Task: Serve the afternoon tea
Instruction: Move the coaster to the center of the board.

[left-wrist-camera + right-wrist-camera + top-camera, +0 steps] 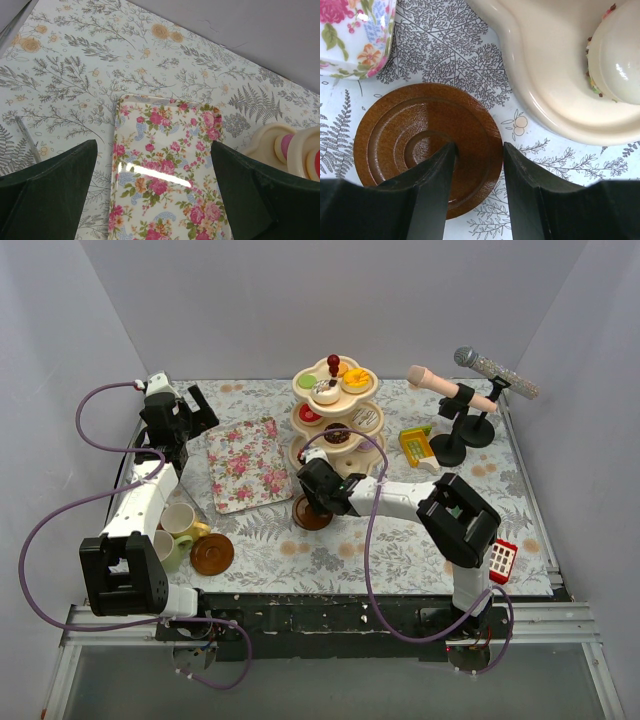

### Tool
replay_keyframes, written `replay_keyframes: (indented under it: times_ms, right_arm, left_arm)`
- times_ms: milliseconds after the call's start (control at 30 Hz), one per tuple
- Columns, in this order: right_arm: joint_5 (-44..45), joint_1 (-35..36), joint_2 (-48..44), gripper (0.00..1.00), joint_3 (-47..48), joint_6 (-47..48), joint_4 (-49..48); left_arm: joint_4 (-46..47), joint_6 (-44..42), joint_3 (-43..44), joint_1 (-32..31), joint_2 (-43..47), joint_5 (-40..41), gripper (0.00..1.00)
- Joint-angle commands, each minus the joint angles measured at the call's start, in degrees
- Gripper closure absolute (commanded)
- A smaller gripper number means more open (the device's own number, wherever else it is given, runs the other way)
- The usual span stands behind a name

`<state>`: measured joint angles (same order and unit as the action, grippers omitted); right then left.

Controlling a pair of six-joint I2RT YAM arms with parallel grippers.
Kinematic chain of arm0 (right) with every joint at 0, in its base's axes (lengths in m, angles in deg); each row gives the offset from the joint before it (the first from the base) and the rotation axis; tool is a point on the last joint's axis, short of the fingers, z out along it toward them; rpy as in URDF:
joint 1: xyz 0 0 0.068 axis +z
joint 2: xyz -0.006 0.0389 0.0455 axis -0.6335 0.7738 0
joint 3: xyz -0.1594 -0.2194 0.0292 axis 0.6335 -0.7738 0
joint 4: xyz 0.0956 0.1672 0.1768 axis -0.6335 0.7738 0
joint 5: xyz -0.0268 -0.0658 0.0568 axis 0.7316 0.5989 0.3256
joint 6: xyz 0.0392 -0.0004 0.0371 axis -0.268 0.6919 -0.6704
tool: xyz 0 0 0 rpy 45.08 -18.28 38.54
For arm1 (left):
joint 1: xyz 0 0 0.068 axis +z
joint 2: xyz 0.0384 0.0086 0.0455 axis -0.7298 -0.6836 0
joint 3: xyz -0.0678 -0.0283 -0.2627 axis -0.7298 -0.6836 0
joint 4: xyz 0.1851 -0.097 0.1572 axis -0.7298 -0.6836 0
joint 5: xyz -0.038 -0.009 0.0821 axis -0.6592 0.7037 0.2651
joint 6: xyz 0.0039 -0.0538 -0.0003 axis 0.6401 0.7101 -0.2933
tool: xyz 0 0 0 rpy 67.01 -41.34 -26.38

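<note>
Mid-frame, the right tool (479, 148) holds 1 brown saucer (395, 135), probably mid saucer-setting; next, let it go.

No legible text, label, brand or number on anything in view.
</note>
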<state>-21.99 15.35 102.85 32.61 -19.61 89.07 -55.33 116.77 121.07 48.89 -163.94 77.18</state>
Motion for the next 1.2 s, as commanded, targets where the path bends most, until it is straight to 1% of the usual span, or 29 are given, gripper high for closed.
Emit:
replay_keyframes:
  times_ms: [0, 133, 367, 567, 633, 700, 733, 833, 900, 933, 1067, 1167]
  right_arm:
    - [-0.1, 1.5, -1.8, 0.49, -0.6, -1.4, 3.5]
    - [0.8, 1.4, -1.7, 0.49, 0.2, -1.4, 4.0]
    - [4.7, 1.4, -0.7, 0.40, 6.5, 1.6, 5.7]
    - [3.4, 1.5, -2.6, 0.34, 12.5, 5.1, 5.7]
    - [0.5, 1.9, -5.0, 0.34, 13.1, 7.0, 4.0]
    - [-4.3, 2.7, -8.2, 0.34, 11.5, 10.2, -0.5]
    - [-8.5, 3.2, -10.4, 0.34, 9.8, 11.5, -3.7]
    - [-27.8, 3.5, -13.8, 0.35, 4.4, 12.6, -16.2]
    - [-34.0, 4.8, -13.3, 0.36, 3.5, 13.5, -21.5]
    - [-35.1, 5.9, -12.4, 0.36, 4.3, 14.3, -22.3]
    - [-35.2, 9.7, -6.0, 0.37, 9.7, 17.0, -22.4]
    - [-35.6, 12.3, -2.3, 0.37, 11.6, 18.4, -25.1]
  left_arm:
    - [1.0, -0.1, -0.6, -0.3, 0.3, -0.7, 0.02]
    - [1.1, 0.0, -0.6, -0.4, 0.5, -0.6, 0.02]
    - [1.2, -0.1, -0.9, -0.4, 0.9, 0.0, 0.02]
    - [1.3, 0.0, -1.0, -0.4, 1.2, 0.7, 0.02]
    - [1.3, -0.1, -1.0, -0.4, 1.4, 0.9, 0.02]
    - [1.2, -0.1, -0.9, -0.4, 1.7, 1.2, 0.02]
    - [1.1, 0.0, -0.8, -0.4, 1.7, 1.1, 0.02]
    - [0.5, 0.4, -0.2, -0.3, 1.7, -0.1, 0.02]
    - [0.5, 0.6, 0.0, -0.4, 2.0, -0.9, 0.02]
    - [0.5, 0.5, -0.2, -0.4, 2.1, -1.0, 0.02]
    - [0.5, 0.2, -0.1, -0.4, 2.1, -0.5, 0.02]
    - [0.5, 0.2, -0.1, -0.4, 2.2, -0.7, 0.02]
